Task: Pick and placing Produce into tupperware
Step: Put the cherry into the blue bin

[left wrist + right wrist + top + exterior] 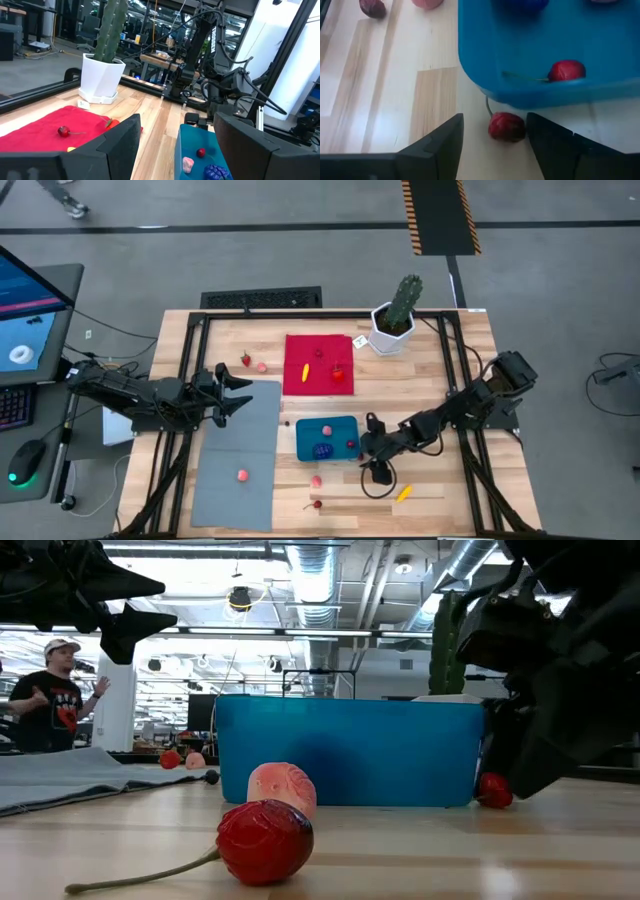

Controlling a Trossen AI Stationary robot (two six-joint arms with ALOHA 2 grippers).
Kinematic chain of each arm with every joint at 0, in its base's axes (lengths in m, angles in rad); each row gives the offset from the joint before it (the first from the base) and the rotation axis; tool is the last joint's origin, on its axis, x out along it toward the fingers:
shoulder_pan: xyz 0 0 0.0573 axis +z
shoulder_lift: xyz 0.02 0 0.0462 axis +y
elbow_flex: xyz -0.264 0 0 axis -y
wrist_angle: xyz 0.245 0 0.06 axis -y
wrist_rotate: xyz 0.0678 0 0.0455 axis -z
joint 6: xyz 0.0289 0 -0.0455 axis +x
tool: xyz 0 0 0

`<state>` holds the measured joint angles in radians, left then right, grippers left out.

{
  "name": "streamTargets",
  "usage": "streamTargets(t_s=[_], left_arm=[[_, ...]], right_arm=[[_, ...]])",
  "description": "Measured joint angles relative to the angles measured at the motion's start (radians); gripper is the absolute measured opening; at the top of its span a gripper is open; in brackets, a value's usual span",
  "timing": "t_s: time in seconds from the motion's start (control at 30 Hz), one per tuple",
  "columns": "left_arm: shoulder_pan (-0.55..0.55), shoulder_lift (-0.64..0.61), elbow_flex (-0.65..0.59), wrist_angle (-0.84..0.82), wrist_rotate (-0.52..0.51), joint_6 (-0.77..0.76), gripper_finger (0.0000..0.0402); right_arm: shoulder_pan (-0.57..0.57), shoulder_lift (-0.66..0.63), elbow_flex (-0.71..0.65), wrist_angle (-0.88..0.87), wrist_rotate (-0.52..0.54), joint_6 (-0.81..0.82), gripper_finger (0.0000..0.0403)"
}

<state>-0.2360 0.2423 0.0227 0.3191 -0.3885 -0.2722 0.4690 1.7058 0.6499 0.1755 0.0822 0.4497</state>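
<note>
Evidently the step in hand is the pick of a small red toy cherry [506, 126] lying on the wooden tabletop [450, 380] just outside the near corner of the shallow teal-blue plastic tupperware [327, 426]; the right pincer [495, 137] hangs low over it with its two dark fingers spread wide, one on either side of the fruit and touching nothing; the cherry's thin stem curls up toward the container wall. Inside the tupperware sit another red cherry with a stem [566, 70], a dark blue-purple cluster [321, 450] and a small pink piece [188, 163]; so the task looks partly done, with more produce left outside: a pink piece [242, 475] on the grey rectangular mat [215, 490], a yellow banana-like piece [403, 493] on the tabletop, a cherry, a larger red fruit and a yellow piece on the red square cloth [300, 350]. The left pincer [240, 392] waits open above the far edge of the grey mat, holding nothing. My judgement: the next move calls for the right pincer to settle a little lower, close squarely on the cherry without nudging it under the container's rim, then lift it clear of the wall and release it inside.
</note>
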Motion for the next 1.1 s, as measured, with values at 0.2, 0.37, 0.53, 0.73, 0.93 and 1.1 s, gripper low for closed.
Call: streamTargets(t_s=[0.2,0.37,0.53,0.73,0.93,1.1], left_arm=[[0.0,0.0,0.0,0.0,-0.001,0.0,0.0242],[0.0,0.0,0.0,0.0,-0.001,0.0,0.0242],[0.0,0.0,0.0,0.0,-0.002,0.0,0.0242],[0.0,0.0,0.0,0.0,-0.002,0.0,0.0242],[0.0,0.0,0.0,0.0,-0.002,0.0,0.0242],[0.0,0.0,0.0,0.0,-0.002,0.0,0.0242]], right_arm=[[0.0,0.003,0.0,0.019,0.0,-0.013,0.0212],[0.002,-0.022,-0.002,-0.012,-0.028,-0.013,0.0163],[0.002,-0.023,-0.002,-0.018,-0.033,-0.013,0.011],[0.003,-0.023,-0.002,-0.018,-0.033,-0.013,0.0088],[0.019,-0.023,-0.002,-0.015,-0.049,-0.013,0.0088],[0.024,-0.025,0.009,-0.002,-0.101,-0.013,0.0088]])
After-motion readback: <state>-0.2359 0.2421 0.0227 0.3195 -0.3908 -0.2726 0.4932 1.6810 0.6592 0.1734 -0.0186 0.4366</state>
